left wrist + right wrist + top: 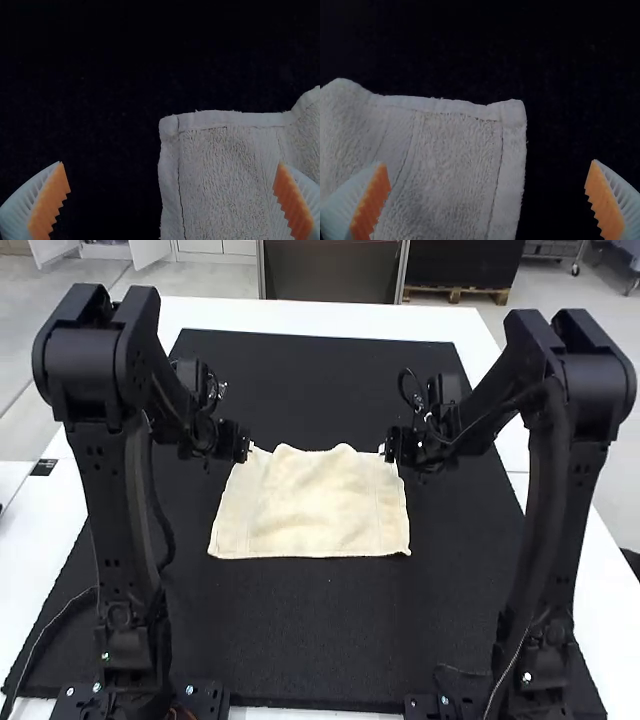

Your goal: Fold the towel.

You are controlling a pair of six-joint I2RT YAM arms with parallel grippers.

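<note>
Covering most of the counter: a black mat (320,640), flat under the work; we see the white counter (300,315) beyond its far edge and along both sides.
On the counter, off the mat: a small dark rectangle (43,467), near the mat's left side.
Towel on the mat: cream terry towel (320,510), spread out between the two tools. Its near edge runs nearly straight, while two soft humps lift the far edge. Whether it is one layer or doubled, we cannot tell.
Left tool and towel: in the high view we find the left tool (248,450) at the towel's far left corner. From the left wrist, the left tool (171,163) is released, its orange pads (52,200) wide apart, the hemmed corner (170,125) showing in the gap. One pad shows over the cloth, the other over the mat.
Right tool and towel: the right tool (384,452) is at the far right corner. In its wrist view we see the right tool (488,162) released too, pads well apart, with that corner (512,112) between them.
Contact at the corners: we cannot tell whether either tool touches the cloth.
</note>
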